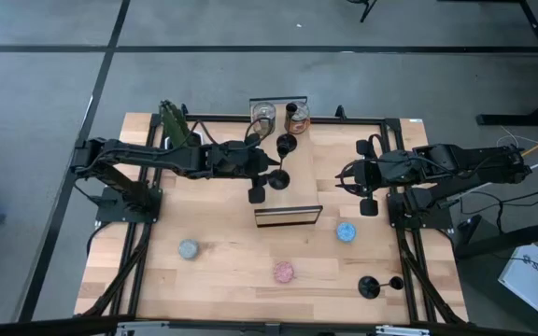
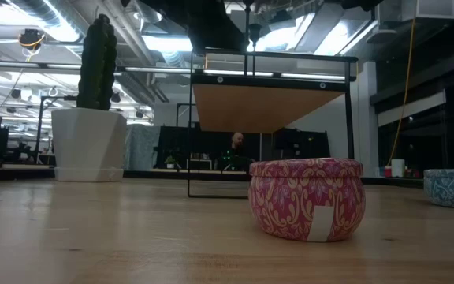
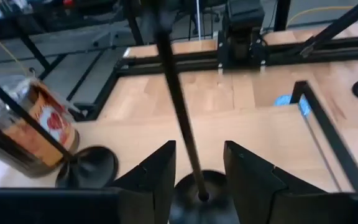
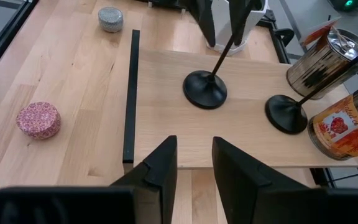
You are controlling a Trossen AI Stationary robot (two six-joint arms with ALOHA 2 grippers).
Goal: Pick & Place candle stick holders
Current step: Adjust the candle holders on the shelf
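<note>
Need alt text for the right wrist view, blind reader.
Two black candle stick holders stand on a raised wooden shelf, the left gripper open around the nearer one's stem. Two shiny tins stand beside them; the right gripper hangs empty in the foreground.

Pink patterned tin on the wooden surface, grey tin, blue tin, potted cactus, two metal cans on the raised shelf

Black candle stick holders stand on a pale wood shelf, beside a shiny silver tin and an orange printed tin; the pink tin bears a floral pattern.
</note>
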